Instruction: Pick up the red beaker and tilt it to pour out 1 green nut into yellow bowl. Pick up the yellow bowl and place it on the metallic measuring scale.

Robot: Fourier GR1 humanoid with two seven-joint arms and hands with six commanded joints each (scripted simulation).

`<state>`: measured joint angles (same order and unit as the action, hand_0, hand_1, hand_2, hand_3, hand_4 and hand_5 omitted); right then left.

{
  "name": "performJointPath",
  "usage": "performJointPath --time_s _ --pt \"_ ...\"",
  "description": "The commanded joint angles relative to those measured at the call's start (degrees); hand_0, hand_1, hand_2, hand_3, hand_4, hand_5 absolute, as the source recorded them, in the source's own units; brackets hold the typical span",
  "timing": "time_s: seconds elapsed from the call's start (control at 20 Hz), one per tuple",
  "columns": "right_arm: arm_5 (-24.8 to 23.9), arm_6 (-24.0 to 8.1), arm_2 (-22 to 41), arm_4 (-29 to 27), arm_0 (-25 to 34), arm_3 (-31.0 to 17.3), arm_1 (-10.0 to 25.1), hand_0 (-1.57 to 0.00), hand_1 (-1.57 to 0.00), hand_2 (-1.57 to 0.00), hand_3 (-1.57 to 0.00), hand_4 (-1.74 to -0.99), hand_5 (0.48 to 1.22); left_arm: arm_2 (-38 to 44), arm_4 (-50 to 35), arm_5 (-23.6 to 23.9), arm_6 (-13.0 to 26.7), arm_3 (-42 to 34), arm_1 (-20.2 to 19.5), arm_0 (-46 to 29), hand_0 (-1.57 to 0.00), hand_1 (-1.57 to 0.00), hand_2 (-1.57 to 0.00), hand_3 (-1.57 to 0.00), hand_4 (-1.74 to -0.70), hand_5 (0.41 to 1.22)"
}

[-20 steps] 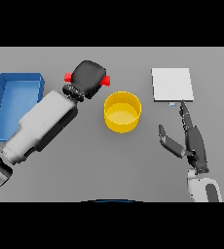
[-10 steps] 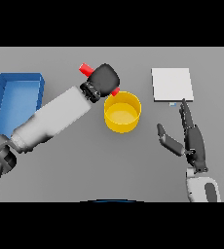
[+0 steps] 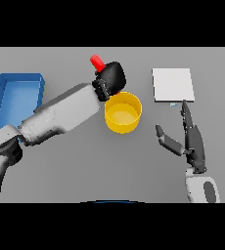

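Observation:
My left hand point(image 3: 112, 79) is curled round the red beaker point(image 3: 97, 62), of which only a red end shows above and left of the hand. The hand holds it tilted just over the far left rim of the yellow bowl point(image 3: 123, 113), which stands on the table at the middle. No green nut shows in the bowl. The metallic measuring scale point(image 3: 172, 84), a pale square plate, lies at the back right. My right hand point(image 3: 191, 139) hovers right of the bowl with straight fingers and thumb spread, holding nothing.
A blue tray point(image 3: 15, 97) with raised walls stands at the left edge of the table, behind my left forearm.
My left hand has carried the red beaker rightwards from left of the bowl to over its rim, tilting it. The right hand has stayed in place.

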<state>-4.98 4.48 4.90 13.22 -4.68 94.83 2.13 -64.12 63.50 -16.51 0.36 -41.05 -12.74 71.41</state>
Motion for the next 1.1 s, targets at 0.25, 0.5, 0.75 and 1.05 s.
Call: performJointPath --time_s 0.25,0.5,0.75,1.05 --pt "-0.59 0.96 0.58 1.36 -0.61 0.22 0.04 0.00 0.00 0.00 0.00 -1.204 0.591 -6.31 3.05 -1.04 -3.52 1.40 0.61 3.50 -1.57 -1.57 -1.57 -1.57 -1.73 1.221" --pt "-0.92 1.00 0.35 1.91 -0.45 0.54 0.64 0.00 0.00 0.00 0.00 -1.207 0.594 -9.39 4.13 0.33 -6.24 2.74 0.28 6.71 -1.57 -1.57 -1.57 -1.57 -1.73 1.221" --pt "-1.46 1.43 0.61 2.41 -0.28 0.27 0.18 0.00 0.00 0.00 0.00 -1.201 0.592 -5.71 1.03 2.38 -8.13 5.97 -2.89 14.35 -1.57 -1.57 -1.40 -1.51 -1.68 1.221" --pt "0.57 1.92 -0.06 -0.97 0.71 -0.72 -0.26 0.00 0.00 0.00 0.00 -1.183 0.595 3.97 -6.88 5.26 -5.88 16.67 -5.85 23.09 -1.57 -1.57 -1.53 -1.35 -1.71 1.221"
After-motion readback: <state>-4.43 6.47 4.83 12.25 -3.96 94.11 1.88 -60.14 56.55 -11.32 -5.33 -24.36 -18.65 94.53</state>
